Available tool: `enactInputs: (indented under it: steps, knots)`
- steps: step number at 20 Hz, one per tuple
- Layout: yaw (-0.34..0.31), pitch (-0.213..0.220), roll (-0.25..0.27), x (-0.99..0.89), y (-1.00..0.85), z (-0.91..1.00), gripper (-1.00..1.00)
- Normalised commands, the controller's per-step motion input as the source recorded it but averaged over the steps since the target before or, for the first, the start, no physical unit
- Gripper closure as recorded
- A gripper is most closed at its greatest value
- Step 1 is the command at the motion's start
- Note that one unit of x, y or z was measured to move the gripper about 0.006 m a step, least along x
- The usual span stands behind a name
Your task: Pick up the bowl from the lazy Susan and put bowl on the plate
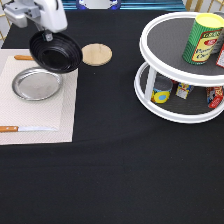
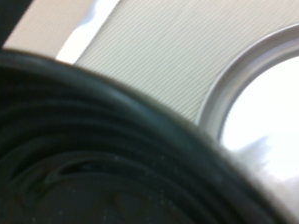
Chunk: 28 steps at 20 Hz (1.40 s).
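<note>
Already off the lazy Susan [image 1: 150, 47], the bowl [image 1: 56, 52], gripped at its rim by the claw [image 1: 47, 36], hung tilted just above the plate [image 1: 20, 90]; leveling it seemed wise.

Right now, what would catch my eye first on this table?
The glossy black bowl hangs tilted from the gripper at the exterior view's top left, just above the silver plate on its pale placemat. At the right stands the white two-tier lazy Susan, with cans on both shelves.

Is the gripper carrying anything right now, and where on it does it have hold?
Yes. The gripper holds the black bowl by the rim at the exterior view's upper left edge. The bowl hangs tilted above the silver plate, off the lazy Susan.
</note>
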Motion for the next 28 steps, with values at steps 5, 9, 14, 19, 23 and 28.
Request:
enactInputs:
  steps: [5,9,14,19,23,28]
  knots:
    - [-0.286,-0.059,0.000,-0.13,-0.28,-0.44,1.00]
    - [-0.250,-0.023,0.000,-0.23,-0.36,-0.26,1.00]
    - [-0.138,-0.025,0.009,-0.40,-0.54,-0.02,1.00]
    - [-0.078,-0.052,0.012,-0.32,-0.22,-0.18,1.00]
    - [-0.041,-0.048,-0.004,-0.19,0.15,-0.35,1.00]
    - [-0.027,-0.034,-0.012,-0.22,0.23,-0.34,1.00]
